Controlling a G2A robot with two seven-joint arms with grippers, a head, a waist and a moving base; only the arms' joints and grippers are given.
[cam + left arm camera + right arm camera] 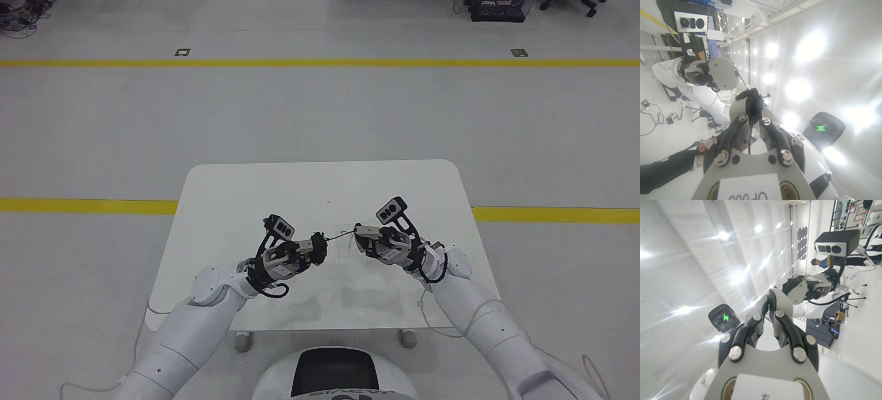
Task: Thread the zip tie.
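Left gripper (751, 97) clamps zip tie (750, 136) | right gripper (769, 302) pinches its tail | I judge: misaligned push could buckle tail.

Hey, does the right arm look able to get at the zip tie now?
Probably yes: held by the left gripper, the zip tie spans open air to the right gripper, jaws shut.

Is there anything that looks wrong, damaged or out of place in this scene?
Nothing stands out. The zip tie runs through the air from the left gripper, whose jaws are shut on it, to the right gripper, above the white table. No damage or spill is visible.
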